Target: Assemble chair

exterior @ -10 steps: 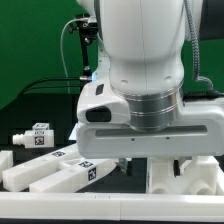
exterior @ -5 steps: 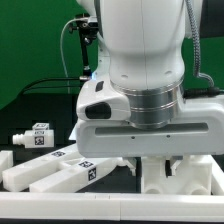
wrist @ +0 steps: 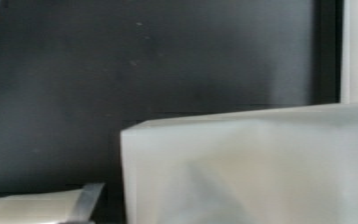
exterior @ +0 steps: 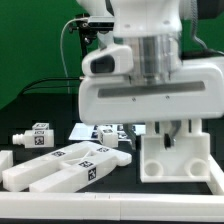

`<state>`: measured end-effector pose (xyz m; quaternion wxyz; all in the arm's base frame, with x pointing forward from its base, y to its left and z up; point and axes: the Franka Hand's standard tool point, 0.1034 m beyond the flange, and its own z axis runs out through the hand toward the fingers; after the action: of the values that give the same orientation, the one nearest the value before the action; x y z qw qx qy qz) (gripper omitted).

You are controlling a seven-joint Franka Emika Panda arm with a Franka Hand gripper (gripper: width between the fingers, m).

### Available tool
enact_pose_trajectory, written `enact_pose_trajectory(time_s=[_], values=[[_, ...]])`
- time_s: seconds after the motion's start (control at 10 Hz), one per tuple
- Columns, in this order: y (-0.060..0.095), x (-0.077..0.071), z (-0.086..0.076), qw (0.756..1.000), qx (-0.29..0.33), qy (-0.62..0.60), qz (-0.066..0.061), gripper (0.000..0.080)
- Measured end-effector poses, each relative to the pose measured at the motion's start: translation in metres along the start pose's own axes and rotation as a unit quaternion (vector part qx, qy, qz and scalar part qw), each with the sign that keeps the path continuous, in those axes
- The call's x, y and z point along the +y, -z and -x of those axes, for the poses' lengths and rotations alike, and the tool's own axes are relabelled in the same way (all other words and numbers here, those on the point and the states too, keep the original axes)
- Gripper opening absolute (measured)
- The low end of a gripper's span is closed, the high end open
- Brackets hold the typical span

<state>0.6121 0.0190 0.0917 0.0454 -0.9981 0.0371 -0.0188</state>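
**Q:** Reading the exterior view from nine o'clock round to three, what comes first?

**A:** A short pegged leg [exterior: 35, 137] with a square tag lies at nine o'clock on the black table [exterior: 45, 108]. At seven o'clock two long bars [exterior: 62, 167] lie side by side, tags facing up. Near the centre, just behind the bars, sit small tagged pieces [exterior: 110, 132].

**Q:** Where is the gripper?

**A:** The gripper [exterior: 167, 130] hangs from the robot arm [exterior: 150, 40] at about four o'clock from centre. It is at the upper edge of a blocky white chair part [exterior: 178, 160] that it holds above the table. The frames show that the fingers are clamped on that part.

**Q:** Does the wrist view show this too?

**A:** No. It shows only a blurred pale surface [wrist: 247, 165] close to the lens against a dark ground, and one finger at the lower left.
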Motion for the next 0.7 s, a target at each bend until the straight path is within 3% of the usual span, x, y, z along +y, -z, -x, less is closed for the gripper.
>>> enact_pose_trajectory(time_s=[0.1,0.3,0.6,0.7], values=[[-0.001,0.008,0.005,0.999,0.053,0.005,0.009,0.0328],[-0.023,0.012,0.014,0.995,0.102,0.01,0.022,0.0328],[-0.042,-0.003,-0.008,0.972,0.23,0.025,0.031,0.0328],[-0.042,-0.003,-0.008,0.972,0.23,0.025,0.031,0.0328]])
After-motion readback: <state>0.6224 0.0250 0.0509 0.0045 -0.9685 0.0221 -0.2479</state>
